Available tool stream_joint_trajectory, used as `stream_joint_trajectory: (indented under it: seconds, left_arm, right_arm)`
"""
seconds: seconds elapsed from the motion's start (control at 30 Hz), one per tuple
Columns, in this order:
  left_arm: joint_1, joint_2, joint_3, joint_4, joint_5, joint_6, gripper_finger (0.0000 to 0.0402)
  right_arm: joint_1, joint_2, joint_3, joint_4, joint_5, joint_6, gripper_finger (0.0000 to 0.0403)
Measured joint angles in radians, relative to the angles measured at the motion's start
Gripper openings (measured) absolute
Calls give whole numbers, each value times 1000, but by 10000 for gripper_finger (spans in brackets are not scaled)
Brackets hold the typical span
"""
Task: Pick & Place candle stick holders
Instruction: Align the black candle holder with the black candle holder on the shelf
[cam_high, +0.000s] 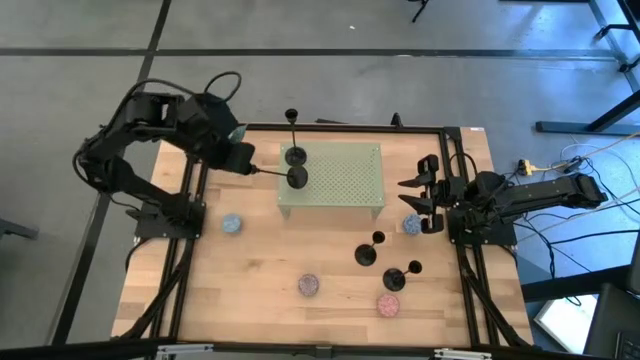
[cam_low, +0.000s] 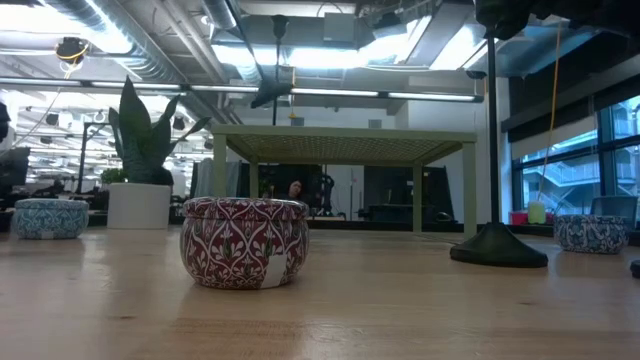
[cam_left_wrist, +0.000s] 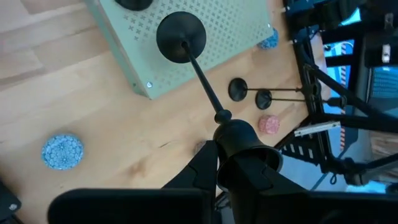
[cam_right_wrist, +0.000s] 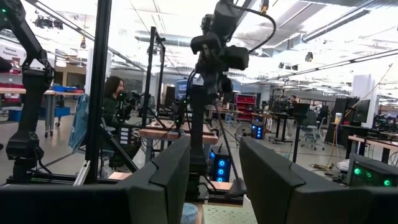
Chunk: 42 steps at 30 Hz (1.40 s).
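Left wrist view: fingers (cam_left_wrist: 214, 163) around candle stick holder (cam_left_wrist: 198, 61).

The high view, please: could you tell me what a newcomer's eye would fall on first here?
Probably the pale green perforated stand at the table's middle, where the left pincer holds a black candle stick holder by its cup, the base in the air above the stand's left edge. Another holder stands beside it, and two more holders wait on the wood near the idle, open right pincer.

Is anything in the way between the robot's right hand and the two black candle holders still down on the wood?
Yes, a blue puck is. The right hand hangs open at the table's right edge, and the puck lies between it and the two candle holders.
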Motion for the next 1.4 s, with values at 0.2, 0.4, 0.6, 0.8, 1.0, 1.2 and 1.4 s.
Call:
stream_joint_trajectory:
  seconds: [0.2, 0.4, 0.6, 0.8, 1.0, 1.2, 1.4]
  left_arm:
    - [44, 46, 0, 0, 84, -19, 16]
    - [103, 91, 0, 0, 162, -20, 16]
    - [172, 95, 0, 0, 188, 2, 16]
    - [182, 59, 0, 0, 220, 61, 16]
    - [90, -2, 0, 0, 218, 32, 16]
    - [-64, -34, 0, -1, 159, -49, 16]
    - [-227, -11, -35, 3, 164, -73, 16]
  right_arm:
    - [0, 0, 0, -10, 0, 1, 145]
    - [0, 0, 0, -27, 0, 2, 145]
    - [0, 0, 0, -70, -1, 4, 145]
    - [0, 0, 0, -70, -3, 4, 145]
    - [0, 0, 0, -70, -3, 21, 145]
    - [0, 0, 0, -70, -3, 30, 145]
    - [0, 24, 0, -60, -3, 30, 145]
